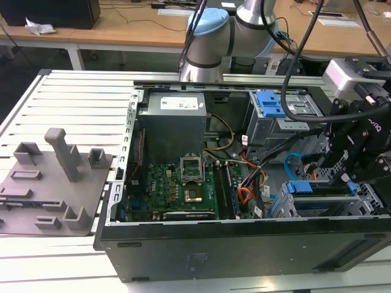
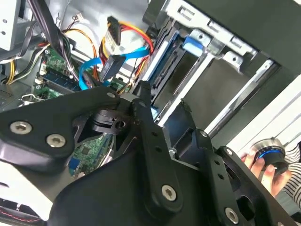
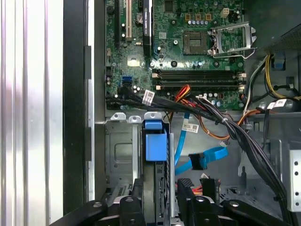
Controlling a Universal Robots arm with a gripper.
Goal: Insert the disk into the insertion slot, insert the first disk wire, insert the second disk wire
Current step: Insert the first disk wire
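The disk [image 3: 157, 181] stands on edge in the insertion slot [image 3: 120, 150], a grey metal cage at the case's front corner, and its blue carrier tab [image 3: 155, 143] shows at the far end. In the exterior view the disk [image 1: 321, 194] lies low in that cage [image 1: 369, 207]. My gripper [image 3: 160, 200] sits at the near end, its black fingers [image 3: 137, 197] part open and loose around the disk. A loose blue wire with a black plug [image 3: 200, 161] hangs beside the slot, and a second black plug [image 3: 186, 182] lies close to my fingers.
A taller grey cage with a blue latch [image 1: 272, 107] stands behind the slot. The motherboard [image 1: 183, 183] and power supply [image 1: 174, 122] fill the case. A thick black cable bundle [image 3: 244, 136] crosses nearby. A person's hand [image 2: 263, 165] rests on a knob. A grey fixture [image 1: 55, 177] lies outside the case.
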